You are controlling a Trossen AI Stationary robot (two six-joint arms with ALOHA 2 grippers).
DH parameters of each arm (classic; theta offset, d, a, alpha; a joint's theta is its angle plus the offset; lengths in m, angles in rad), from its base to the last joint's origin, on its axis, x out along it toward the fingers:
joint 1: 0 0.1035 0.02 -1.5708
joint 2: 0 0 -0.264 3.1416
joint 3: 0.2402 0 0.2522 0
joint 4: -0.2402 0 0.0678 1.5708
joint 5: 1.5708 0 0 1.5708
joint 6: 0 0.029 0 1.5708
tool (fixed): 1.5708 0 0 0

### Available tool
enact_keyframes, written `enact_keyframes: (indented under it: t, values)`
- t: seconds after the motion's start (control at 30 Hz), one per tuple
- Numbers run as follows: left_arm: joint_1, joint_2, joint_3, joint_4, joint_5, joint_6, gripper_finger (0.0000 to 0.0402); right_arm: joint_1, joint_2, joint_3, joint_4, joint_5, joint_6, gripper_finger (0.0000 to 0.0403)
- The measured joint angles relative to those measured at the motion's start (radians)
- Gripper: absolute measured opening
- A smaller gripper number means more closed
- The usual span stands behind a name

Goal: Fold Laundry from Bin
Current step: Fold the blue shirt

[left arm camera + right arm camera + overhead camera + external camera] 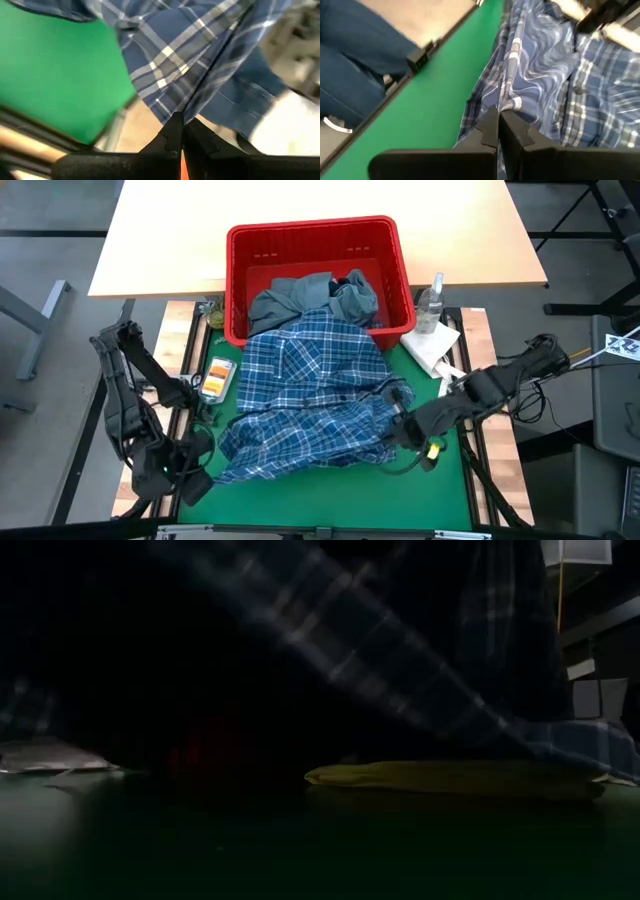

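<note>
Both tools pinching plaid shirt (pixel 310 395), low view alone shows yellow garment (pixel 455 778)

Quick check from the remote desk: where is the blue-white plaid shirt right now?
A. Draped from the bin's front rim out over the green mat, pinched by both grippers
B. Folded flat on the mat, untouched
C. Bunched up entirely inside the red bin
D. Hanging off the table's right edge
A: the plaid shirt spreads from the red bin over the green mat, with the left gripper and right gripper each shut on its cloth.
</note>
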Motion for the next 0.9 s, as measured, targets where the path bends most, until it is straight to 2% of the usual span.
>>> enact_keyframes:
  t: [0.23, 0.4, 0.53, 0.9]
  values:
    - [-0.007, 0.099, 0.000, -0.025, 0.040, -0.031, 0.0000, 0.000, 0.166, -0.013, -0.006, 0.010, 0.002, 0.0005]
    - [-0.007, 0.207, 0.000, -0.010, 0.136, -0.043, 0.0000, 0.000, 0.295, -0.013, -0.004, -0.052, 0.002, 0.0005]
    - [-0.007, 0.300, 0.000, 0.035, 0.149, -0.034, 0.0000, -0.001, 0.371, -0.013, -0.007, -0.104, 0.001, 0.0005]
    - [-0.006, 0.454, -0.001, 0.093, 0.157, 0.021, 0.0000, -0.001, 0.412, -0.013, 0.002, -0.146, 0.001, 0.0005]
